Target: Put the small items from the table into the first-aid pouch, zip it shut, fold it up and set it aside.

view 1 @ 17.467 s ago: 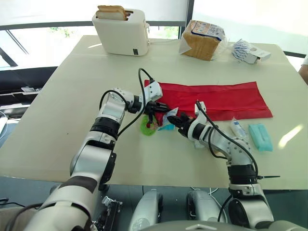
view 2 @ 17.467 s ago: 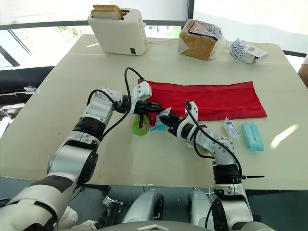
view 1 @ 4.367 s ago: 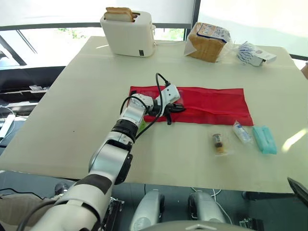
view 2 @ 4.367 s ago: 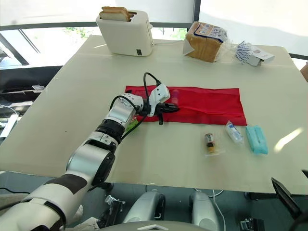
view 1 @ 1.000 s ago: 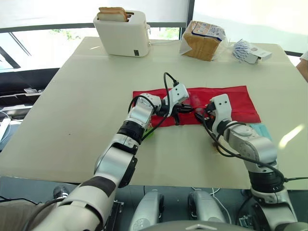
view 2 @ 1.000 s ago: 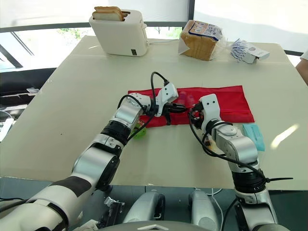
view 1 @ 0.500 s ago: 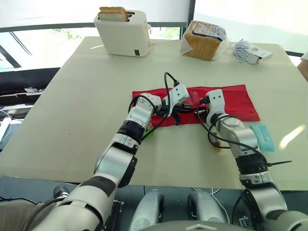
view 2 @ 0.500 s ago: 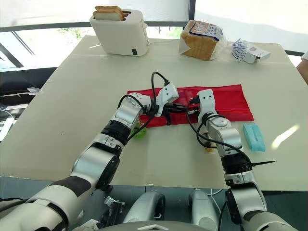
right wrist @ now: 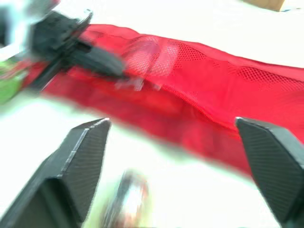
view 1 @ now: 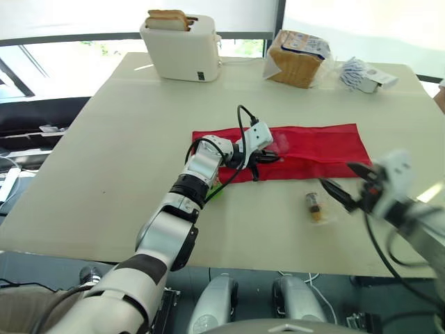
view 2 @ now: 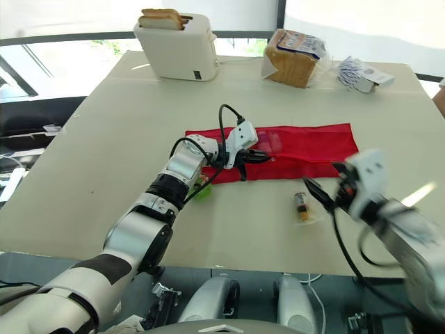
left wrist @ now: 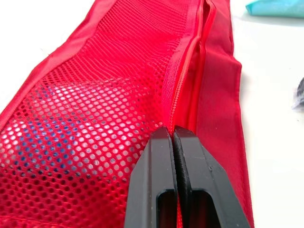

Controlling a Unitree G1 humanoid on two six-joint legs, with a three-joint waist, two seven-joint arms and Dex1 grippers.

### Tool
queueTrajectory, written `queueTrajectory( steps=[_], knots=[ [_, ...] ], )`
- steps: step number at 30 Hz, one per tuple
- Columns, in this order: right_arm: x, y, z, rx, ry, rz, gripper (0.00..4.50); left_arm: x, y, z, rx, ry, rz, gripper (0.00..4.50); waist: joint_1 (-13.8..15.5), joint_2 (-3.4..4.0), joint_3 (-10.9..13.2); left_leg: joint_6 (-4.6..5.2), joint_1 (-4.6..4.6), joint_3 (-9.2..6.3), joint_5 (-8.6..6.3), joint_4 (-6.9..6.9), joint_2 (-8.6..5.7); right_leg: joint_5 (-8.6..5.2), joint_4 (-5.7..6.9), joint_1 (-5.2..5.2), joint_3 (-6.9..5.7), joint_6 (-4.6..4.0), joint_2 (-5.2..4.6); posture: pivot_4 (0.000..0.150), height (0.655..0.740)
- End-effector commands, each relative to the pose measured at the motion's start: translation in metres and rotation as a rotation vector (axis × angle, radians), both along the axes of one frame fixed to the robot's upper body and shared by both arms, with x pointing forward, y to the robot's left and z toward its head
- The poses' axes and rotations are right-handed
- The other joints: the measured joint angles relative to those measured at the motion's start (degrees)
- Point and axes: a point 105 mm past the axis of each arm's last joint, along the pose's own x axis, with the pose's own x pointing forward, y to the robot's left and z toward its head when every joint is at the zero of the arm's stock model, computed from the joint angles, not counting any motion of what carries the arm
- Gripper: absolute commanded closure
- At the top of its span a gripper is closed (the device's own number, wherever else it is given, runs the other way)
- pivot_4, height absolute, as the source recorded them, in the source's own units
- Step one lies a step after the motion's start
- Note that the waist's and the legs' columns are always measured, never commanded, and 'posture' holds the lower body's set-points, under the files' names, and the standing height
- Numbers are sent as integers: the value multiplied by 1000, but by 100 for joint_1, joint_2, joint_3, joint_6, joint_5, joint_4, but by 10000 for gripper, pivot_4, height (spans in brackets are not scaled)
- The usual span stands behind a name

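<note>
While the left gripper [left wrist: 172, 135] stays out of it no more than a tight pinch on the zip edge of the first-aid pouch [view 1: 327, 142] — items already behind its mesh — we note the right gripper [right wrist: 171, 122] spread wide, empty, by a bagged vial [view 1: 315, 207] just off the pouch; zipping, folding, setting aside remain.

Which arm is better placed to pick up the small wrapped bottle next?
Right. The right claw, open, hovers beside the small clear-wrapped brown bottle, while the left claw is shut on the zip edge of the red mesh pouch.
</note>
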Motion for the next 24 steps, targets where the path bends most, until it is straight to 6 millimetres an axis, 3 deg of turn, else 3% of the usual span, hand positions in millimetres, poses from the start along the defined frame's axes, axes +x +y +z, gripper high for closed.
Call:
queueTrajectory(
  steps=[1, 6, 14, 19, 24],
  knots=[
    [-41, -23, 25, -92, -36, -9, 336, 2, -2, 13, -19, -44, -15, 45000, 2, -1, 0, 2, 9, 3, -1, 1, 1, 0, -2, 8, 2, 0, 0, 1500, 7400],
    [-87, -57, 35, -177, 38, -102, 336, 1, -2, 13, -19, -42, -29, 45000, 27, -1, 0, 10, 35, 9, -6, 1, 3, -1, -4, 38, 4, 1, 1, 1500, 7400],
    [-112, -69, 34, -179, 97, -146, 336, 0, -5, 14, -28, -36, -46, 45000, 59, -11, 6, 11, 27, 5, -7, 0, 7, -2, -12, 36, 1, 1, -5, 1500, 7400],
    [-111, -59, 29, -140, 99, -123, 336, 1, -4, 15, -30, -37, -44, 45000, 59, -11, 6, 10, 26, 2, -7, 0, 8, -3, -14, 36, 5, 0, -13, 1500, 7400],
    [-87, -13, 5, -30, 135, 0, 336, 1, -4, 16, -30, -41, -42, 45000, 49, -11, 7, 10, 24, -1, -7, 0, 10, -3, -15, 34, 11, 0, -32, 1500, 7400]
  ],
)
